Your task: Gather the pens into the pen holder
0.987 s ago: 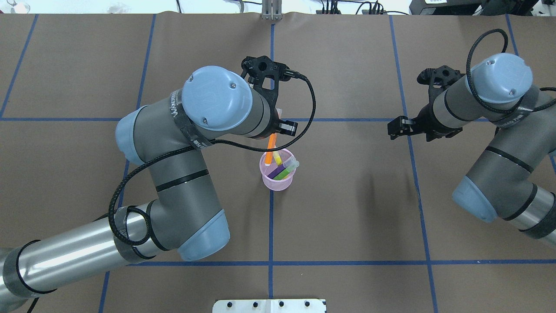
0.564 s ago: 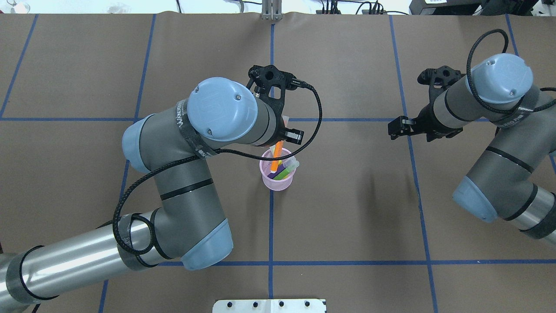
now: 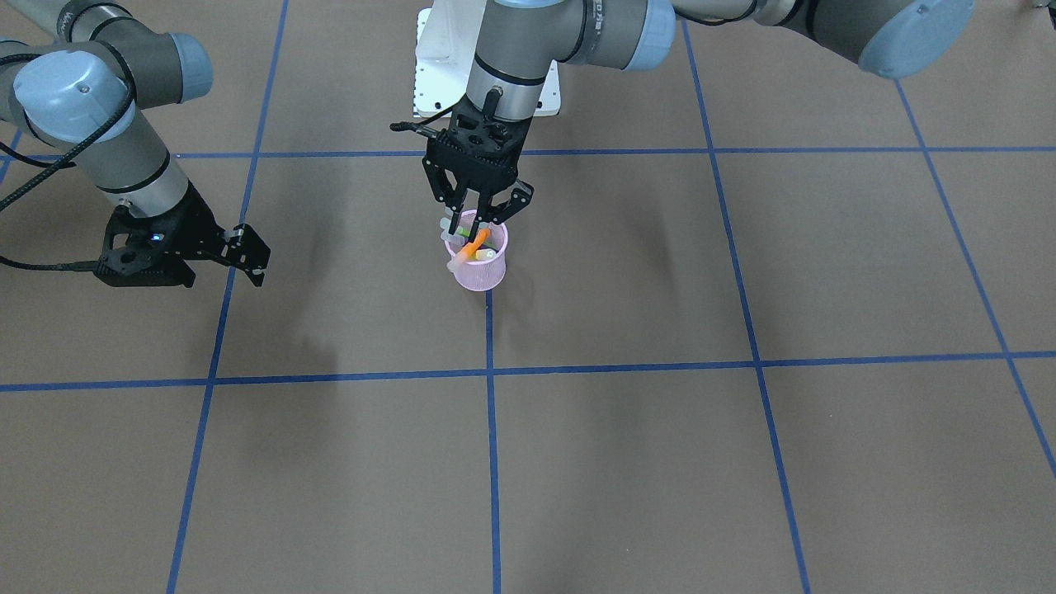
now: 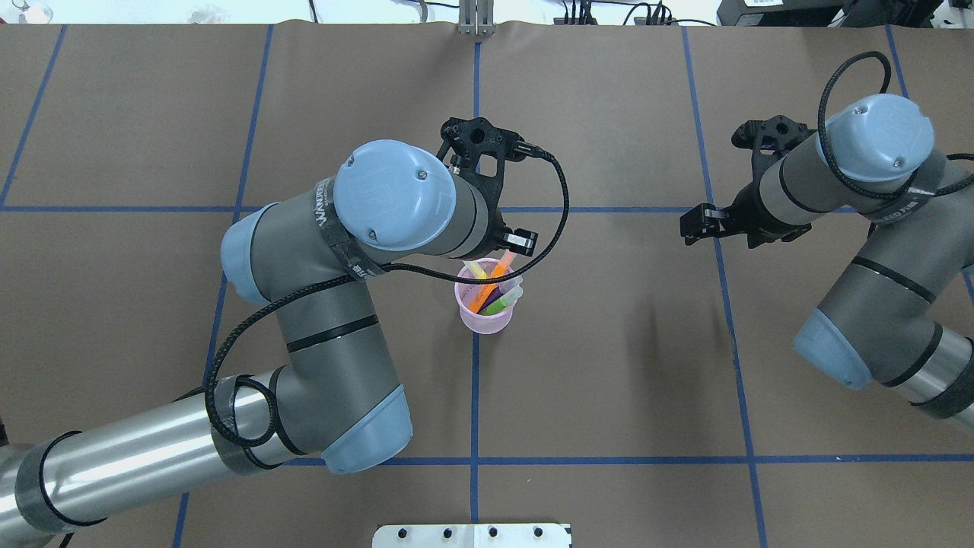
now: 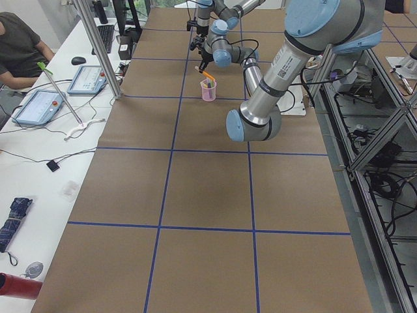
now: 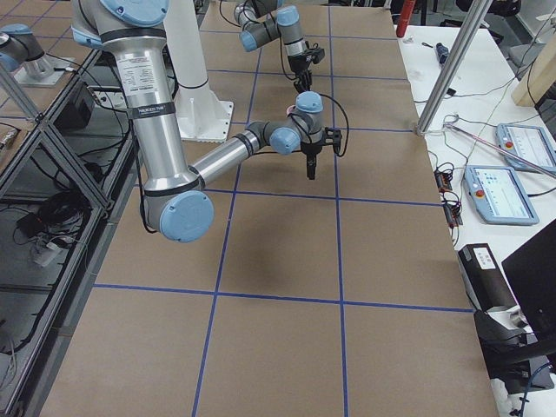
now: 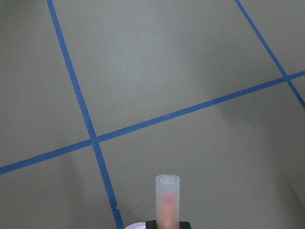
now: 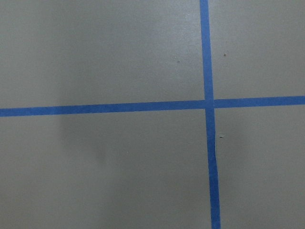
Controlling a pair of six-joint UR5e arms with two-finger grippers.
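The pink mesh pen holder (image 4: pixel 485 320) stands upright at the table's middle, also in the front view (image 3: pixel 478 276). A yellow pen (image 4: pixel 475 269), a purple pen (image 4: pixel 500 288) and a green pen (image 4: pixel 498 306) lean inside it. My left gripper (image 4: pixel 511 250) hangs just over the rim (image 3: pixel 480 223), letting go of the orange pen (image 4: pixel 487 293), whose lower end is inside the cup and which leans. Its pale cap (image 7: pixel 167 195) shows in the left wrist view. My right gripper (image 4: pixel 691 225) is open and empty, well off to the right above bare table (image 3: pixel 252 252).
The white robot base plate (image 4: pixel 472 535) lies at the near edge. Blue tape lines (image 4: pixel 475 396) grid the brown table. The left forearm (image 4: pixel 319 320) spans the left half. Operator desks with tablets (image 5: pixel 39 104) and a metal post (image 5: pixel 98 45) flank the table.
My left gripper moved slightly right over the cup. The orange pen went from above the rim to leaning with its lower end inside. The right arm has not moved.
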